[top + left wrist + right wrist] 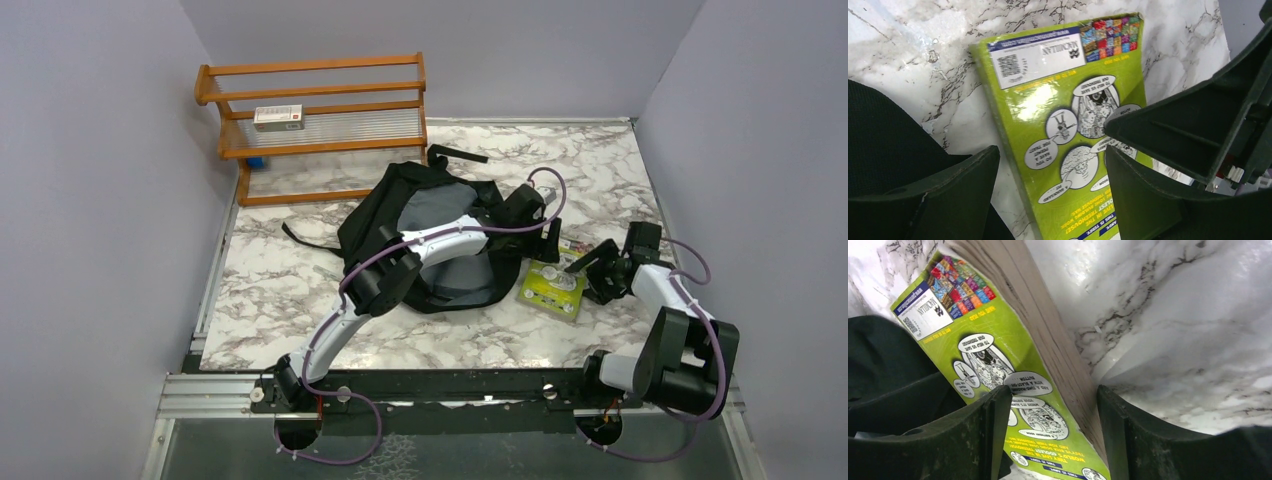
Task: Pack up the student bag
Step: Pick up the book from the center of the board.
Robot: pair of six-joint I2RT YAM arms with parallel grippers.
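The student bag (440, 205) slumps on the bench (290, 280). It looks light and floppy, so I'd pinch its open rim. Just right of the bag, the left hand (1050, 150) gapes wide and empty, as does the right hand (1053, 390), astride a green book (553, 287).

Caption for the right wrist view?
Open right gripper poised over the green book's page edge on the marble table.

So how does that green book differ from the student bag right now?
The green book is small, flat and bright; the student bag is far larger, black and slumped. The book is closed; the bag lies open, grey lining showing. Both rest on the marble table, side by side.
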